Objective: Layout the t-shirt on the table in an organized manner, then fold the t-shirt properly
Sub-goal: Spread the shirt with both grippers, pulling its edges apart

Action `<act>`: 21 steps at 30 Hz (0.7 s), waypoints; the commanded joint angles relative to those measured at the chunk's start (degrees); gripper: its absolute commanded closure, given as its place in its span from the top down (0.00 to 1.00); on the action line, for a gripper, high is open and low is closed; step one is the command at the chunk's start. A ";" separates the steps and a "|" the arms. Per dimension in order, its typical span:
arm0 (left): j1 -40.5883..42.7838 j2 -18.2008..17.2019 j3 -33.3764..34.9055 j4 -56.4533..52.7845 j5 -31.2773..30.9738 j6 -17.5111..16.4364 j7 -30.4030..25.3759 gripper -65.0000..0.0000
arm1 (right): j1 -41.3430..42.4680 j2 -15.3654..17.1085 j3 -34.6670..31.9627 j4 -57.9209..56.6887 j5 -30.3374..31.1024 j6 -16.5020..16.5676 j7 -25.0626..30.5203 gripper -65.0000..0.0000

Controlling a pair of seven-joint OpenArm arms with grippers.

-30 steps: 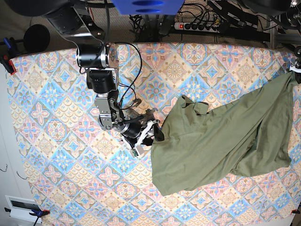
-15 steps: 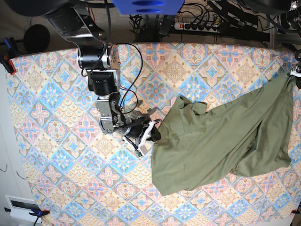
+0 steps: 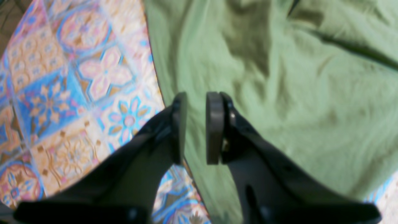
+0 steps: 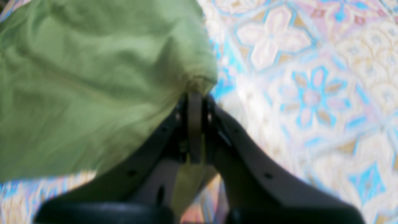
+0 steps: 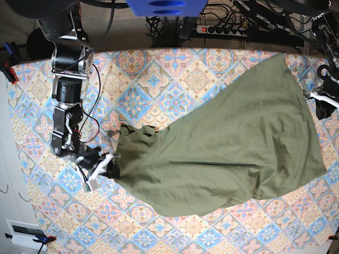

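The olive-green t-shirt [image 5: 222, 143] lies spread aslant over the tile-print table [image 5: 159, 79], from the middle left to the back right. My right gripper [image 5: 108, 168] is at the shirt's left end. In the right wrist view the right gripper [image 4: 195, 99] is shut on a bunched corner of the t-shirt [image 4: 77, 77]. My left gripper [image 5: 322, 100] hovers at the shirt's right edge. In the left wrist view the left gripper [image 3: 197, 95] has its pads a narrow gap apart above the hem of the t-shirt [image 3: 295, 93], with nothing pinched between them.
A power strip [image 5: 225, 29] and cables lie behind the table's back edge. Clamps [image 5: 8, 66] hold the cloth at the left corners. A white box [image 5: 24, 233] sits off the front left corner. Bare patterned cloth shows at the left and along the front.
My right gripper has shut on the shirt's left end and pulled it left and forward. The shirt has stretched out flatter, and its right corner is down from the left gripper.
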 commanded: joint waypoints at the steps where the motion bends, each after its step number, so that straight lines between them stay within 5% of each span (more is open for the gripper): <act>1: 0.02 -0.38 -0.57 0.84 -0.13 0.14 -0.64 0.18 | 1.19 2.45 0.20 1.62 1.97 0.17 1.13 0.01; 13: 0.46 1.55 8.75 1.98 -2.42 0.14 7.10 0.19 | -12.88 12.74 8.29 8.12 3.20 0.17 1.04 0.01; 21: 4.42 2.52 8.75 4.71 -13.93 0.14 15.72 0.43 | -15.78 13.62 10.93 9.18 3.02 0.17 1.22 0.01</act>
